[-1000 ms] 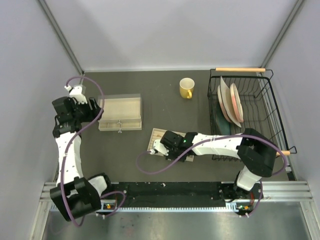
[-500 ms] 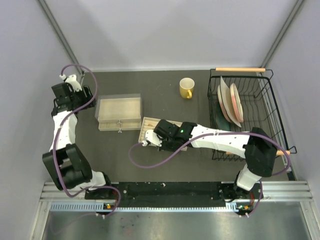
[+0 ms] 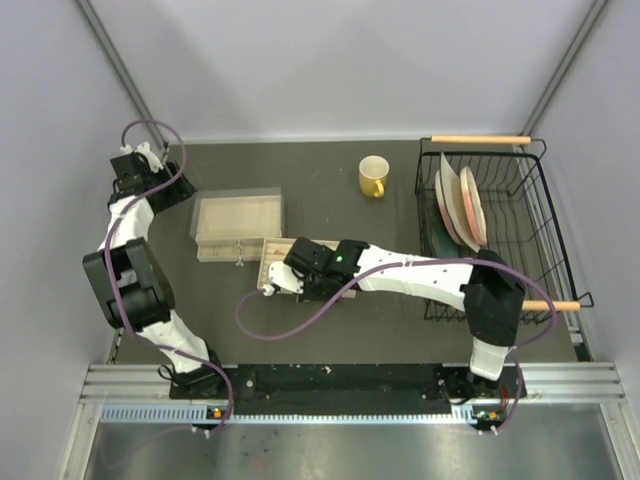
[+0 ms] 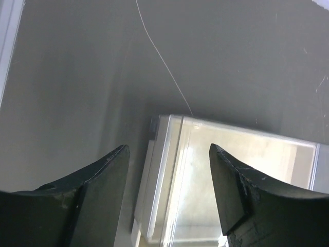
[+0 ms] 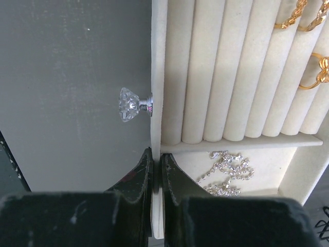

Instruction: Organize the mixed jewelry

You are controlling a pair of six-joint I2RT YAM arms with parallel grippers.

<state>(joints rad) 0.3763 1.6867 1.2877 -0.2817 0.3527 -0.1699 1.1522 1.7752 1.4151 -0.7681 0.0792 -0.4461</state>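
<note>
The mixed jewelry lies in a cream slotted drawer (image 5: 158, 77) with a crystal knob (image 5: 128, 104). Gold rings (image 5: 300, 18) sit in the padded slots, and a silvery glittery chain (image 5: 226, 172) lies in the plain compartment. My right gripper (image 5: 157, 164) is shut on the drawer's front wall, just beside the knob. From above, the drawer (image 3: 272, 258) is held in the air beside the front of the jewelry box (image 3: 240, 215), with the right gripper (image 3: 278, 280) on it. My left gripper (image 3: 185, 192) is open at the box's far left corner, nothing between its fingers (image 4: 108, 170). The clear lid (image 4: 236, 175) shows below.
A yellow mug (image 3: 373, 176) stands at the back of the table. A black wire dish rack (image 3: 530, 210) with plates fills the right side. The right arm's purple cable (image 3: 290, 325) loops over the table in front of the drawer.
My right gripper has carried the drawer left and back, up to the jewelry box's front. The left arm has swung back toward the box's far left corner.
</note>
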